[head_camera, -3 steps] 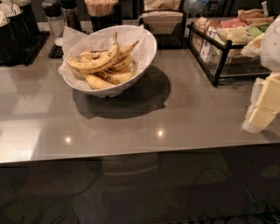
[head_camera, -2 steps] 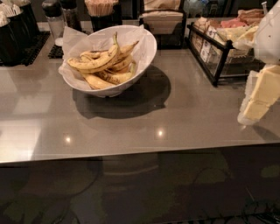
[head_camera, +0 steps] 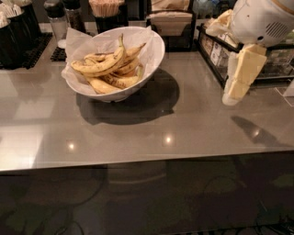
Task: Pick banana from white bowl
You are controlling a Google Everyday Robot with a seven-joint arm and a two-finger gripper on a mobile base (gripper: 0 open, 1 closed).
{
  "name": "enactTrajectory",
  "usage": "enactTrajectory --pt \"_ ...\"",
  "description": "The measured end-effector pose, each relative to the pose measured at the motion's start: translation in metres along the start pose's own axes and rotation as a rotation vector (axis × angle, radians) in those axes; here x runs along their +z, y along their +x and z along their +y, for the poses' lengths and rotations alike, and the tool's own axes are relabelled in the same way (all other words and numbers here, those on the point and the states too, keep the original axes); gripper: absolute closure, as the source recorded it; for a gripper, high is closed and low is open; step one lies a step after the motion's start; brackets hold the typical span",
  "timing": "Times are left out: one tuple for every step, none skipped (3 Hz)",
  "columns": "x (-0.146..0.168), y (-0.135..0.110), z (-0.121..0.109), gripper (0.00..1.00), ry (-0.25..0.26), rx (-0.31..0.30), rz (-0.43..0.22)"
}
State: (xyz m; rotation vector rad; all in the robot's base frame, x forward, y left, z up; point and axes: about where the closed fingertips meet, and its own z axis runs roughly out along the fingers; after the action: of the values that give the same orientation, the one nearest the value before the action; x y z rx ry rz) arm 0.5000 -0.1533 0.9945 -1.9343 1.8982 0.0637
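The white bowl point(head_camera: 154, 54) stands tilted on the grey counter point(head_camera: 151, 124) at the back left, lined with crinkled white paper. Several yellow, brown-spotted bananas point(head_camera: 102, 67) lie in it, the top one curving with its stem pointing up. My gripper point(head_camera: 232, 93) hangs at the right of the camera view under the arm's white wrist housing point(head_camera: 262, 20). It points down above the counter, well to the right of the bowl, clear of it, and holds nothing that shows.
A black wire rack point(head_camera: 214, 58) with packets stands behind the gripper at the back right. A napkin holder point(head_camera: 172, 22), a cup of sticks point(head_camera: 106, 10), a shaker point(head_camera: 57, 19) and black containers point(head_camera: 17, 28) line the back. The counter's front edge runs across mid-frame.
The gripper has moved left and up from the right edge, closer to the bowl, with more of the arm in view. The bowl and bananas have not moved.
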Motion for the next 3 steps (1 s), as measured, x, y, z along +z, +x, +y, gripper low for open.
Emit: enactTrajectory --pt "0.012 -0.024 -0.027 0.0 -0.033 -0.072 -0.089" --pt "0.028 -0.051 -0.051 0.0 -0.067 -0.128 -0.176" --pt "0.028 -0.053 -0.056 0.0 -0.047 -0.127 -0.184"
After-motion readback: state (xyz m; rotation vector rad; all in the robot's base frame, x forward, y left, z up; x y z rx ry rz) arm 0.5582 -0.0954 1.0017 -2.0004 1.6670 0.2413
